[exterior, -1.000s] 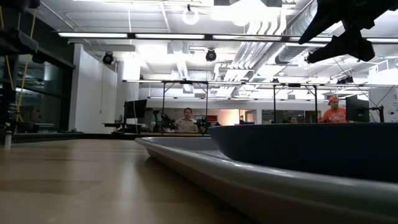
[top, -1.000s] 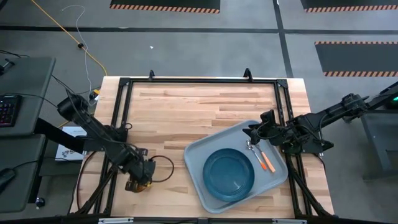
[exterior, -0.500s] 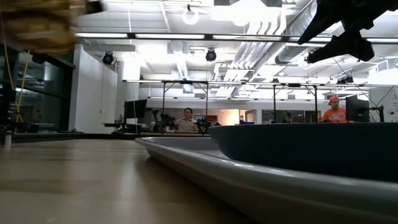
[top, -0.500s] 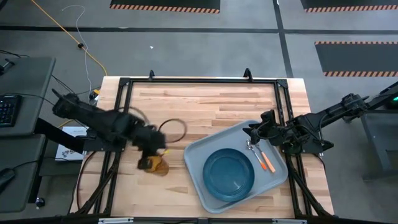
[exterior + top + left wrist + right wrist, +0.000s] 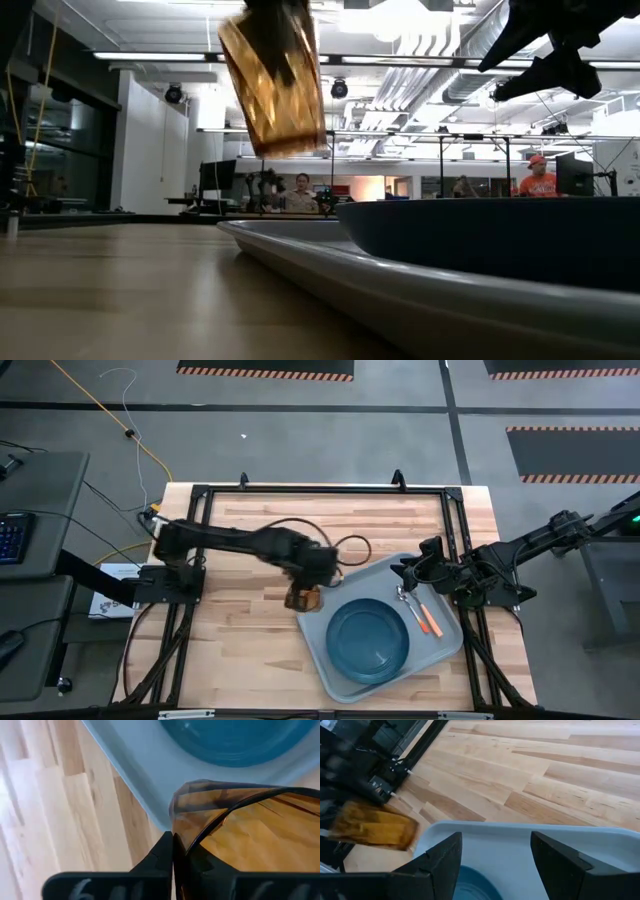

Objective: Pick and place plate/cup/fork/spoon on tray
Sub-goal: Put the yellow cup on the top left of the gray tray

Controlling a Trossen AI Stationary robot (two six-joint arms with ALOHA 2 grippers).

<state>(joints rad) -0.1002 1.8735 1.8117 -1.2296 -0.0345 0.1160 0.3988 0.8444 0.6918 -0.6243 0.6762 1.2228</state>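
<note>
The amber-brown cup [image 5: 303, 598] hangs in my left gripper [image 5: 306, 588] above the table, just at the left edge of the pale grey-blue tray [image 5: 330, 660]. The teal-blue plate [image 5: 368, 638] lies in the tray. The spoon [image 5: 408, 603] and the orange-handled fork [image 5: 431, 622] lie on the tray to the right of the plate. My right gripper [image 5: 412, 572] is open and empty above the tray's far right corner; its fingers stand wide apart in the right wrist view [image 5: 495, 865]. My left gripper pinches the cup's wall at the rim [image 5: 176, 842], with one finger [image 5: 157, 862] outside and the other inside the cup. The fingers come from above. The cup [image 5: 275, 85] hangs below them, tilted and lifted clear of the table.
A black metal frame [image 5: 320, 490] runs around the wooden table [image 5: 260, 530]. There is bare wood left of and beyond the tray. People sit and stand in the room far behind the table [image 5: 300, 190].
My left gripper has carried the cup from the table's near left part toward the right and somewhat toward the far edge, up to the tray's left edge. The cup now hangs high and clear of the table. My right arm has kept still.
</note>
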